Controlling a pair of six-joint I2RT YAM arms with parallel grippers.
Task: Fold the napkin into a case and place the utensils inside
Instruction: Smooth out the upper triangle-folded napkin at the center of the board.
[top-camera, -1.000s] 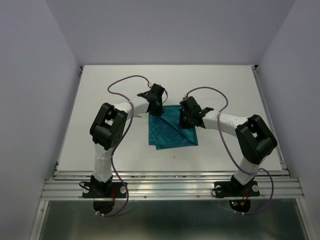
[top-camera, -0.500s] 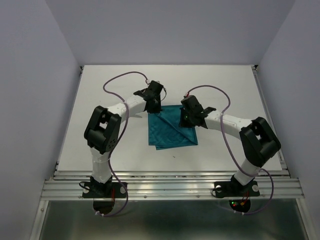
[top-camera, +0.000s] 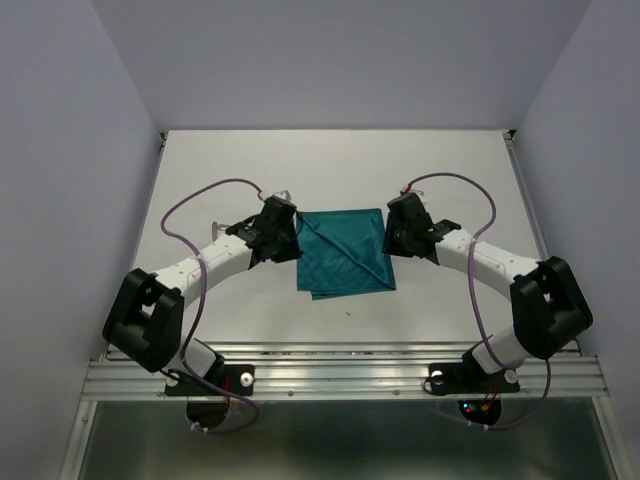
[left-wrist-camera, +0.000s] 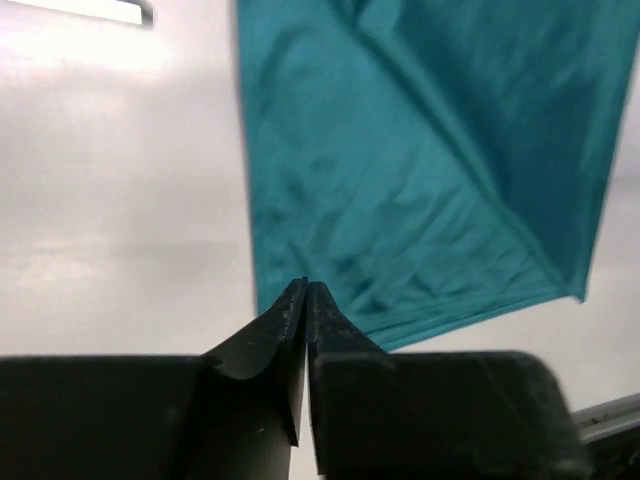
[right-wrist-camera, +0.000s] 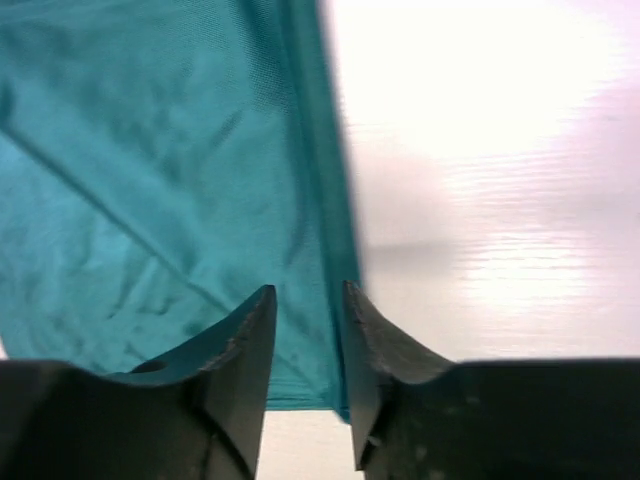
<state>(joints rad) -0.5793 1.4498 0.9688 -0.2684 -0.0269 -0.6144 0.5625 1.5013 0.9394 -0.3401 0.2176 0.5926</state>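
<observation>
The teal napkin lies flat on the white table as a folded rectangle with a diagonal crease. It fills about half of the left wrist view and of the right wrist view. My left gripper is at the napkin's left edge with its jaws pressed together, and the cloth under it lies flat. My right gripper is at the napkin's right edge, its jaws a little apart over that edge, holding nothing. A slim silver utensil shows partly behind the left arm. No folded case shows.
A small silver piece lies on the table left of the left arm, and a bright strip shows at the top left of the left wrist view. The white table has a raised rail along its sides.
Both grippers have moved from the napkin's far corners out to its left and right edges. Both arms have swung outward. The napkin's far edge now shows, lying flat.
</observation>
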